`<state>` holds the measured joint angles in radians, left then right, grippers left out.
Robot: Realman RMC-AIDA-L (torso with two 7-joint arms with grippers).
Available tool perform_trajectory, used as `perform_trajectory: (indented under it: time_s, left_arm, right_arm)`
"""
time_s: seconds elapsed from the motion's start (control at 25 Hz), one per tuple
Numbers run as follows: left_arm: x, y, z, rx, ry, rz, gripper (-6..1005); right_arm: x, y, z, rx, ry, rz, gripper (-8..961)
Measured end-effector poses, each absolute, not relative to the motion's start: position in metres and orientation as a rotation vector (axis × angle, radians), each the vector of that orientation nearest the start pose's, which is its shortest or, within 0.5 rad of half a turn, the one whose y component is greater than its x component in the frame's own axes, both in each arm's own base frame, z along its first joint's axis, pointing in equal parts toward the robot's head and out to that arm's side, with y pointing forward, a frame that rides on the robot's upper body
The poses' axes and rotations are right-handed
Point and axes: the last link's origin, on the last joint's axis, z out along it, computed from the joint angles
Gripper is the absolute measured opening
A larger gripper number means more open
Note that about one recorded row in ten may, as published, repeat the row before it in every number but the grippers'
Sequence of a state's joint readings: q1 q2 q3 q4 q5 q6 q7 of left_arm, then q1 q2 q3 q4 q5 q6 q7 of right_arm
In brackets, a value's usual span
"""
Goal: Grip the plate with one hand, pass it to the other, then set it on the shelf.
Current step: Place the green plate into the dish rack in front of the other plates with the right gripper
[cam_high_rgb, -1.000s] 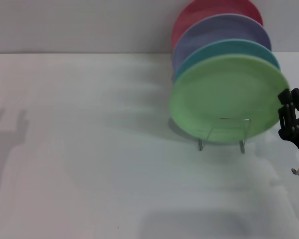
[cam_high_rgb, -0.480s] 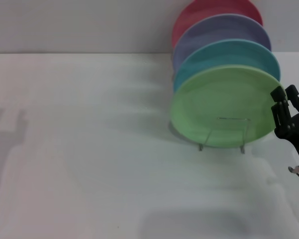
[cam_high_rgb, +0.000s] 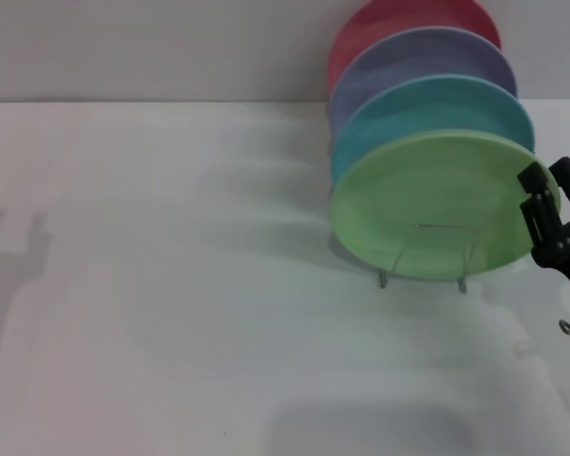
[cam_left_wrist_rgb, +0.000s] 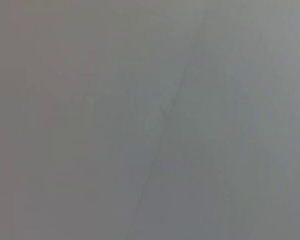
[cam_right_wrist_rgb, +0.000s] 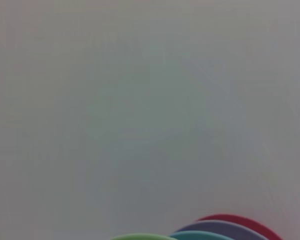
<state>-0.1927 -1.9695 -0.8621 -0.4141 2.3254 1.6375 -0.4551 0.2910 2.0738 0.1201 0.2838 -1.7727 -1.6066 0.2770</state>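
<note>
On the white surface, the right gripper sits at the right rim of the light green plate; whether its fingers clasp the rim or merely flank it I cannot tell. The plate leans in the front slot of the shelf. Behind it stand a turquoise plate, a lavender plate and a red plate.

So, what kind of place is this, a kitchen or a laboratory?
Probably a lab test bench, not a real kitchen: a bare white table against a plain wall, one wire shelf holding coloured plates, the green plate in front, and the right gripper beside it.
</note>
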Motion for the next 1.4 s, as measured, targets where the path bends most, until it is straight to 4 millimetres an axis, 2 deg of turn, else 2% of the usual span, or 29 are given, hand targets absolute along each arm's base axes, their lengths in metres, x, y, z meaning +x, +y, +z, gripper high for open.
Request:
perform_trajectory:
  time_s: [0.32,0.8,1.4]
  left_arm:
    - [-0.312,0.259,0.057,-1.328,-0.446,-1.328,564]
    - [-0.312,0.256,0.057,-1.321,-0.443,-1.333,565]
    - [-0.309,0.258,0.058,-1.331,-0.430,-1.344,565]
  right_arm:
    - [0.303,0.254,-0.035,-1.638,0.600,1.107,355]
    - [0.303,0.255,-0.032,-1.687,0.530,1.089,355]
    - [0.306,0.234,-0.019,-1.656,0.451,1.134,355]
